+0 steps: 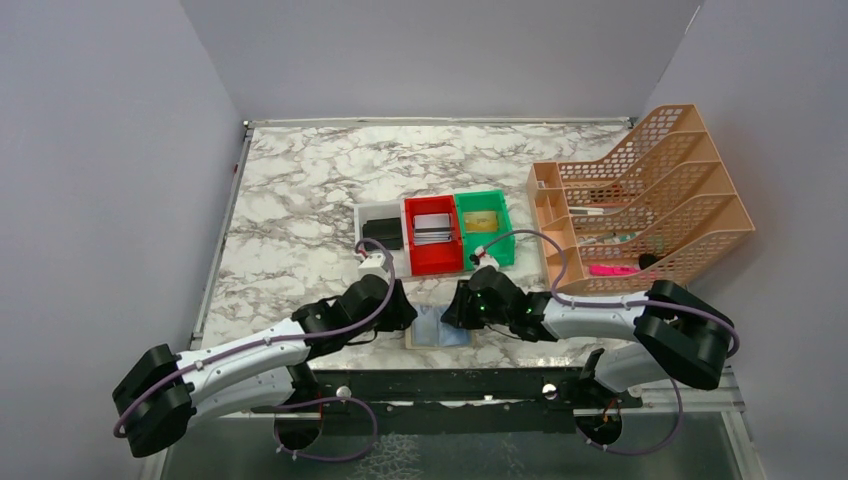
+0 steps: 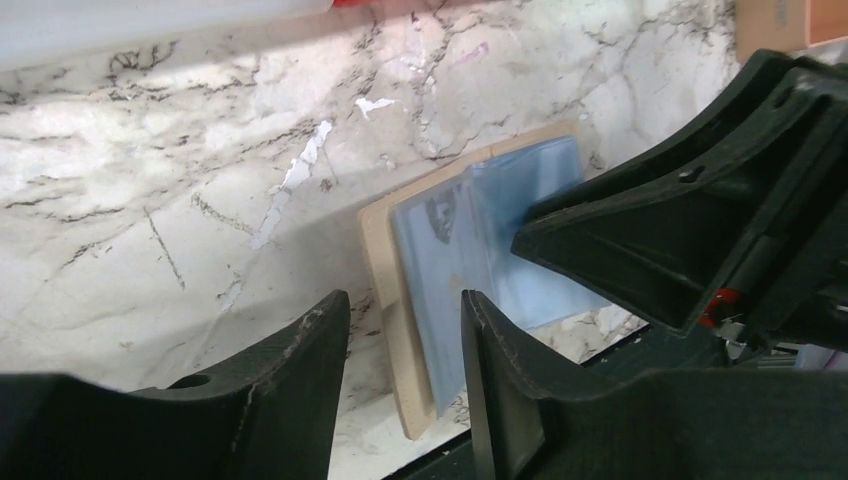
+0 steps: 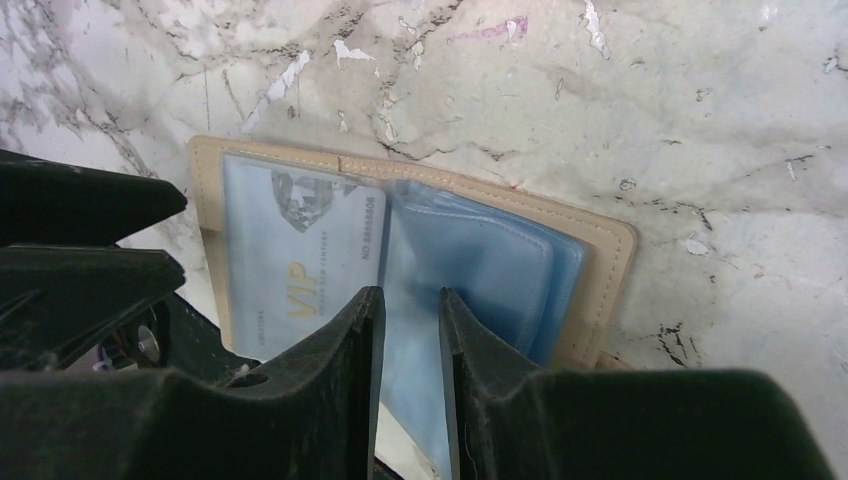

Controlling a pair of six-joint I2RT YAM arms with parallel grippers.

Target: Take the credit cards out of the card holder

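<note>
at the near edge of the marble table (image 1: 300,200), between the two grippers, the card holder (image 3: 605,260) lies open and flat. the only writing that can be read is on the credit card (image 3: 310,255) tucked in its left-hand sleeve: "vip" in gold capitals, with a diamond drawing above it. a line of small print and a row of digits along the card's edge are too blurred to read surely. the card is pale silver-grey and shows through clear bluish plastic. the holder has a tan stitched border, and several shiny blue-grey sleeves fan out on its right half.

the right gripper (image 3: 410,300) is set down over the sleeves at the fold, its jaws a narrow gap apart with blue plastic showing in the gap. whether it pinches a sleeve i cannot tell. the left gripper (image 2: 405,310) hovers at the holder's left edge with its jaws apart and nothing between them.

farther back stand a white bin (image 1: 378,213) with a black item (image 1: 383,235), a red bin (image 1: 435,263) holding a stack of grey-white cards (image 1: 432,230), and a green bin (image 1: 492,252). an orange mesh file rack (image 1: 650,190) is at the right.
</note>
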